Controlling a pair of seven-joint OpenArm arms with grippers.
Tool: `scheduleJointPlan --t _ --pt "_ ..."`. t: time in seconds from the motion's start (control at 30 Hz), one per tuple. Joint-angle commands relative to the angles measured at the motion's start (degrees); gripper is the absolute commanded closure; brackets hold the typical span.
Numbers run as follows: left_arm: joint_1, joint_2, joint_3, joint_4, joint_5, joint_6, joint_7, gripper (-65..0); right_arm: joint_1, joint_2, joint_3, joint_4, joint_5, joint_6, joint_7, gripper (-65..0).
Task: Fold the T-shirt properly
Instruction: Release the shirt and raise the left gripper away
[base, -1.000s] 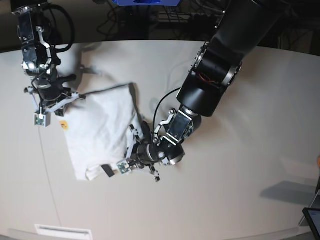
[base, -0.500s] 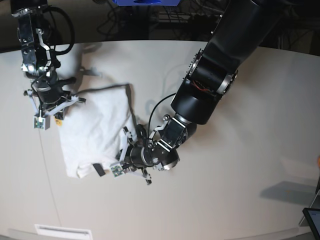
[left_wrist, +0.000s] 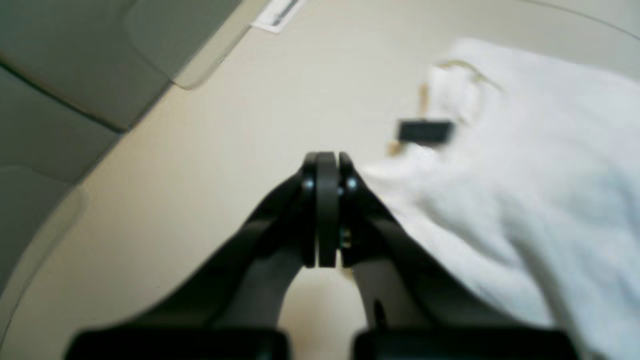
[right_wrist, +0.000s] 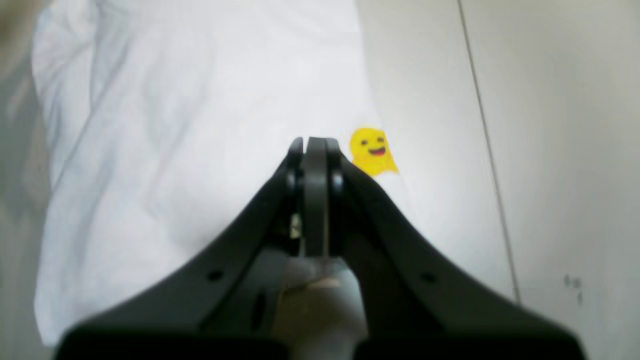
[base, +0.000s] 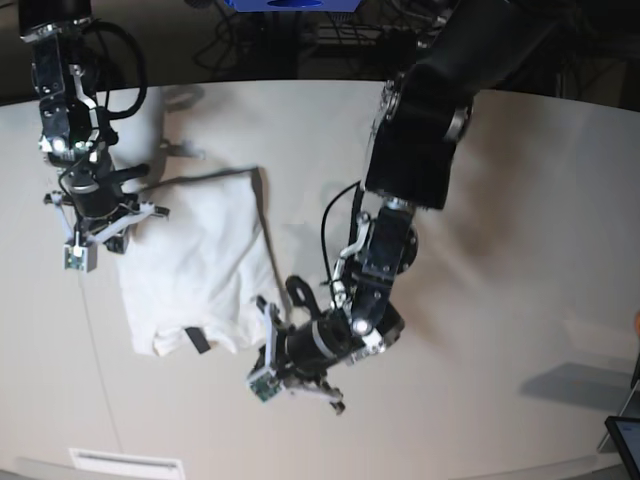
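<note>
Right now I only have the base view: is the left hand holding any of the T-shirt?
Observer: No. In the left wrist view the left hand is shut with nothing between its jaws, over bare table beside the T-shirt.
Operator: And the right hand?
Observer: The right hand is shut too, tips over the shirt; whether cloth is pinched I cannot tell.
Operator: Any print showing?
Observer: A small yellow smiley face, just right of those tips in the right wrist view.
</note>
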Motion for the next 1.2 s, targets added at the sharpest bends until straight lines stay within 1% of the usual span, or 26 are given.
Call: scheduleJointPlan --t 0.0,0.1,0.13,0.2,0.33,0.43,0.5,0.6,0.7,0.8,1.0,1.17 --pt "1.5 -1.3 -0.2 5.6 0.0 0.5 0.2 0.0 1.1 0.7 0.2 0.8 -0.3 -0.1 1.2 -0.1" --pt "10.6 -5.6 -1.2 16.4 0.3 0.9 2.5 0.0 1.7 0.9 0.3 0.8 -0.3 -0.1 1.2 -0.1" --pt "13.1 -6.8 -2.6 18.9 0.3 1.0 3.4 0.0 2.0 0.9 0.3 0.8 -0.3 -0.1 1.2 -0.1" --pt "18.4 -8.1 -6.3 23.3 0.4 1.0 4.6 0.0 2.4 0.6 -0.1 0.6 -0.3 -0.1 1.2 -0.1" --pt "27.2 -9.4 -13.8 29.8 0.4 1.0 5.4 0.0 2.8 0.3 -0.2 -1.7 -0.3 -0.1 1.1 -0.1" --pt "32.1 -9.9 -17.0 32.0 0.4 0.8 5.4 0.0 3.6 -1.0 -0.2 -4.2 -0.3 0.0 0.9 -0.1" --pt "34.7 -9.9 -17.8 32.4 0.4 0.8 5.4 0.0 3.6 -1.3 -0.3 -5.6 -0.3 0.1 0.9 -0.1" --pt "36.7 -9.9 -18.1 32.4 0.4 0.7 5.4 0.0 3.7 -1.4 -2.5 -7.0 -0.3 0.5 0.9 -0.1" --pt "37.4 -9.9 -18.1 32.5 0.4 0.7 5.4 0.0 3.4 -1.9 -3.1 -7.7 -0.2 0.5 0.9 -0.1" --pt "37.4 -10.1 -18.1 32.5 0.4 0.7 5.4 0.0 0.8 -2.9 -2.3 -7.7 -0.3 0.5 0.9 -0.1" --pt "37.6 -10.2 -18.1 32.5 0.4 0.7 5.4 0.0 -3.4 -3.0 -2.0 -7.4 -0.3 0.4 1.2 -0.1" --pt "37.7 -10.2 -18.1 32.4 0.4 0.7 5.4 0.0 -5.5 -3.5 -1.9 -3.4 -0.3 0.4 1.1 -0.1"
